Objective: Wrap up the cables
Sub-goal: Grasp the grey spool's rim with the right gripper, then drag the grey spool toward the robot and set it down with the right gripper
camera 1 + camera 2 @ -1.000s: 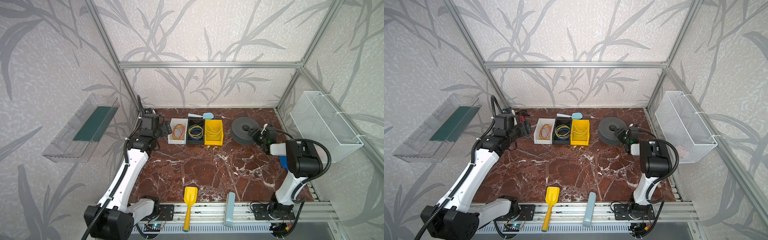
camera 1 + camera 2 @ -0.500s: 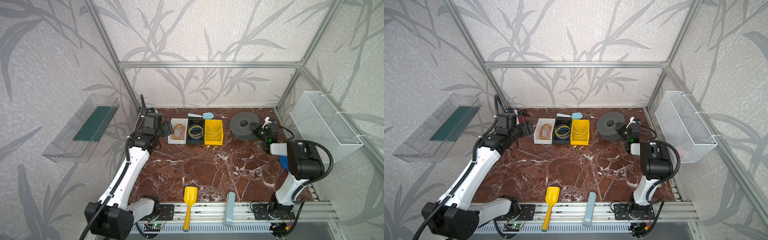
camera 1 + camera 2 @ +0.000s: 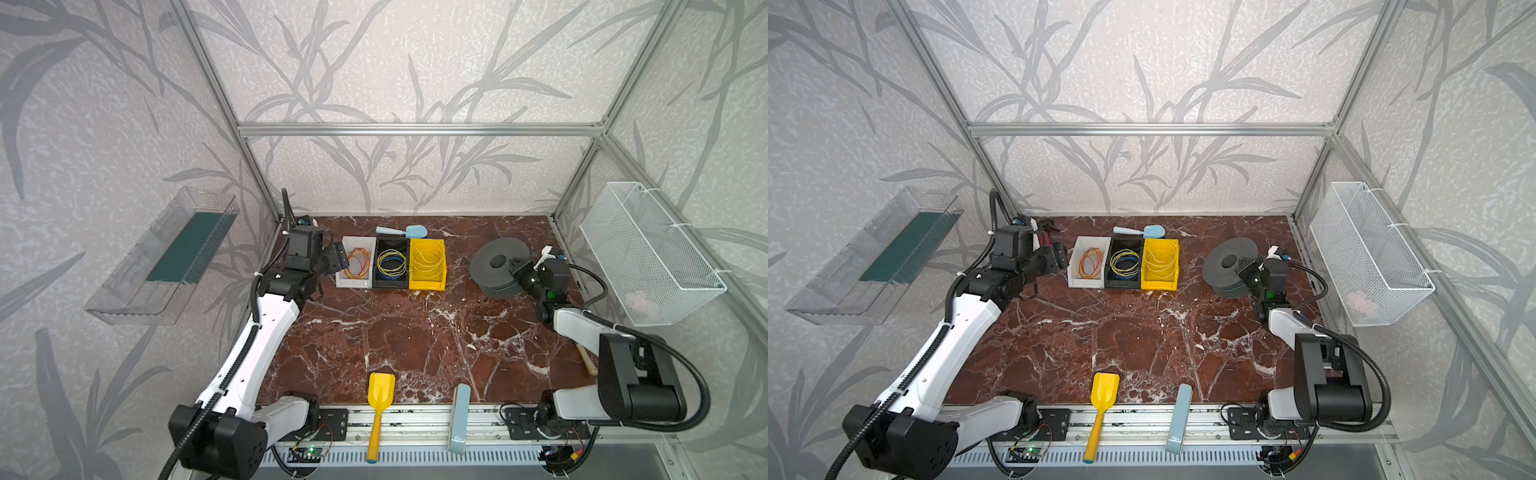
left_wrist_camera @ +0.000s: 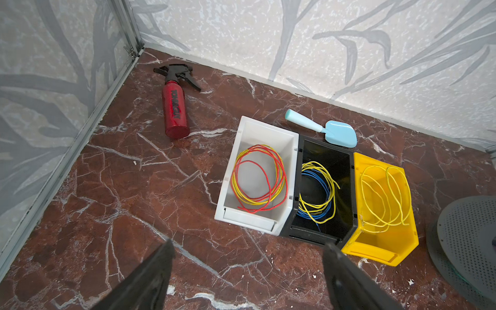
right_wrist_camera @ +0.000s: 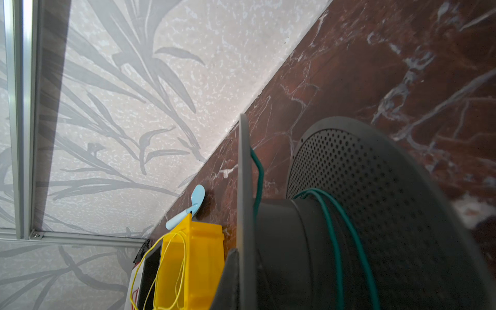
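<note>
Right tool: jaws clamped tight on the upper rim of the grey spool. Left tool: jaws spread wide, gripping nothing, over the desk near the white bin. Pale-yellow wire: coiled loosely inside the yellow bin.

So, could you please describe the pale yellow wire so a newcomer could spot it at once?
Near the back wall of the marble table stands a row of three bins. The wire lies loosely coiled in the yellow bin, at the end nearest the dark spool. Unlike the red-and-yellow bundle and the blue-and-yellow bundle beside it, it is one pale yellow colour.
</note>
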